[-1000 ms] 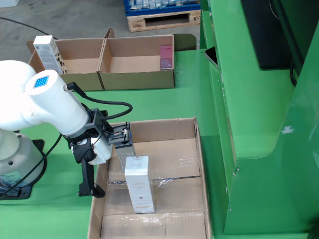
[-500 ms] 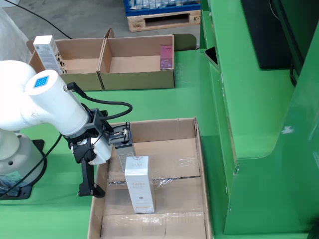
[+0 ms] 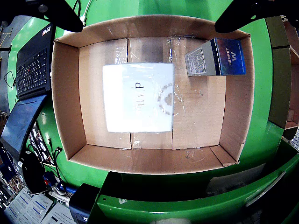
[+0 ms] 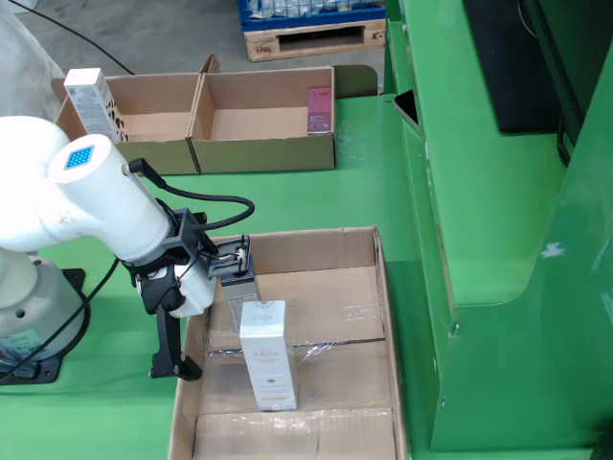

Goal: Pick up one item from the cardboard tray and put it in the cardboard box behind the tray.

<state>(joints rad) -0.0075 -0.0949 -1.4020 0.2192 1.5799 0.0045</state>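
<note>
1. The arm [image 4: 86, 206] reaches over the left wall of the cardboard tray [image 4: 369, 287] in the fixed view, with the end effector [image 4: 230, 264] hanging above the tray's far-left corner. Its wrist camera looks straight down into the tray.

2. Two items lie in the tray. A white box [image 4: 266, 355] stands upright near the middle, its small printed end up, well apart from the walls. That placing leaves room for fingers on either side.

3. A smaller blue and grey box [image 3: 216, 57] sits in one corner of the tray, close against the walls. In the fixed view it is mostly hidden beneath the end effector, so I cannot tell whether anything touches it.

4. In the wrist view two dark finger tips [image 3: 58, 14] show at the top corners, spread wide apart with nothing between them. I read the end effector as open and empty.

5. The cardboard box [image 4: 263, 153] behind the tray is split into two compartments. A pink carton [image 4: 319, 108] stands in the right compartment, and a white carton [image 4: 91, 101] leans at the left one's far-left corner.

6. Judgement: nothing is picked yet; the corner box looks harder to grasp, the walls crowding it.
</note>
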